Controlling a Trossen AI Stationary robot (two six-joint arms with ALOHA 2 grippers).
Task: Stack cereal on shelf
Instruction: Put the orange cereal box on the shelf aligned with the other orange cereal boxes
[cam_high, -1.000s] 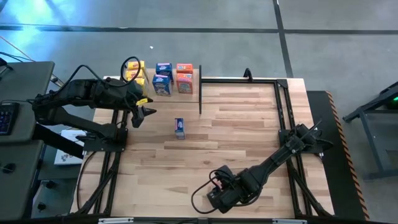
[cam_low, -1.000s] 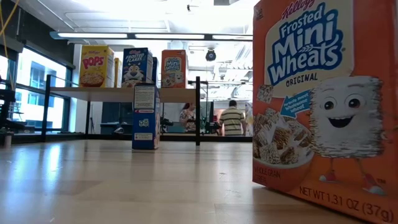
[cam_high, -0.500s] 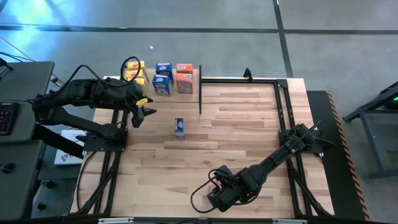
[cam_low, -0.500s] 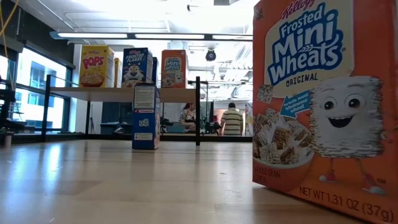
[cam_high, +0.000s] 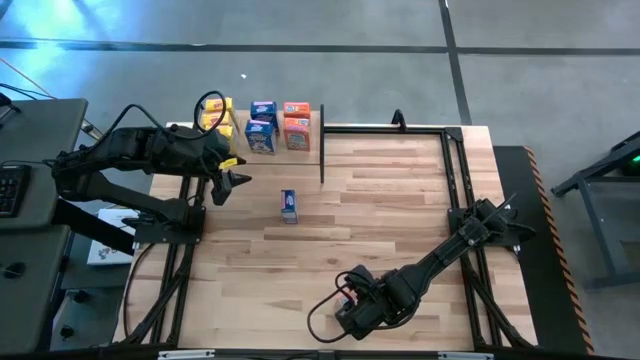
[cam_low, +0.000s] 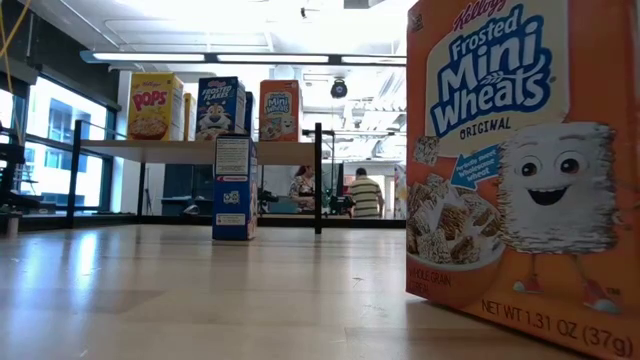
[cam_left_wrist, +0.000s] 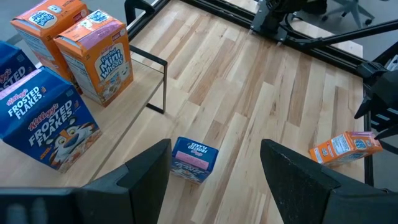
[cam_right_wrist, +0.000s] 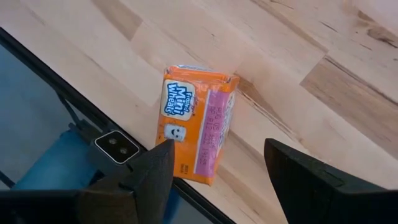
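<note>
**Two boxes off the shelf, both claws empty**

The shelf (cam_high: 262, 150) stands at the tabletop's (cam_high: 380, 200) far left corner and carries yellow boxes (cam_high: 222, 117), blue boxes (cam_high: 262, 128) and orange boxes (cam_high: 296, 125) in short rows. In the low view they stand upright on the plank.

A lone blue box (cam_high: 289, 205) stands upright on the tabletop in front of the shelf, well apart from it.

The left claw (cam_high: 230, 184) hangs beside the shelf's near left edge, jaws apart and holding nothing. Its wrist view looks down between its fingers (cam_left_wrist: 149, 171) at the lone blue box.

The right claw (cam_high: 343, 318) is low at the tabletop's near edge, jaws apart and empty. Its wrist view shows an orange Mini-Wheats box (cam_right_wrist: 198, 130) standing right at the tabletop's edge, beyond the fingers (cam_right_wrist: 152, 168) and untouched. That box fills the right of the low view.
</note>
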